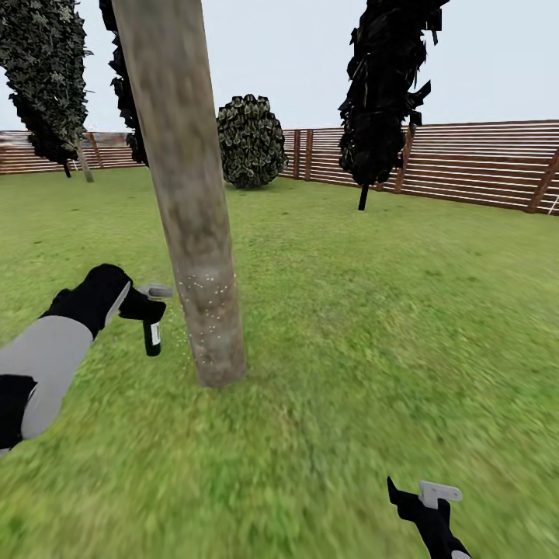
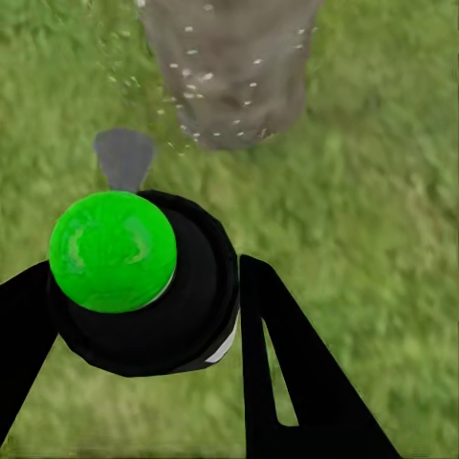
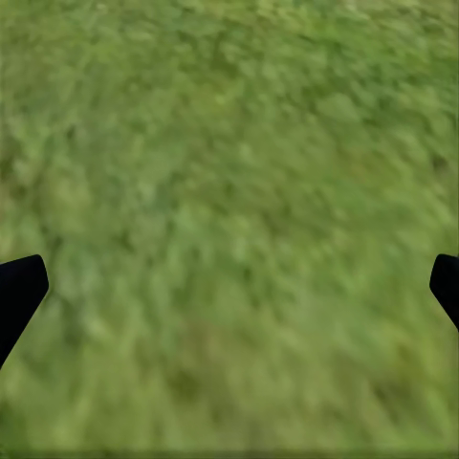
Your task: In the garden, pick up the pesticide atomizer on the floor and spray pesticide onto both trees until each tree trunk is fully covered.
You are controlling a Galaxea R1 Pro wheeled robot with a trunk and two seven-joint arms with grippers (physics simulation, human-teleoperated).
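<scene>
Black pesticide atomizer (image 1: 151, 336), green-capped, clamped in left gripper (image 1: 144, 304) just beside near tree trunk (image 1: 189, 194); white pesticide specks (image 1: 203, 299) dot only its lower part. Right gripper (image 1: 425, 501) wide, empty over grass (image 1: 373, 326). Spraying step; next calls for raising aim.
</scene>
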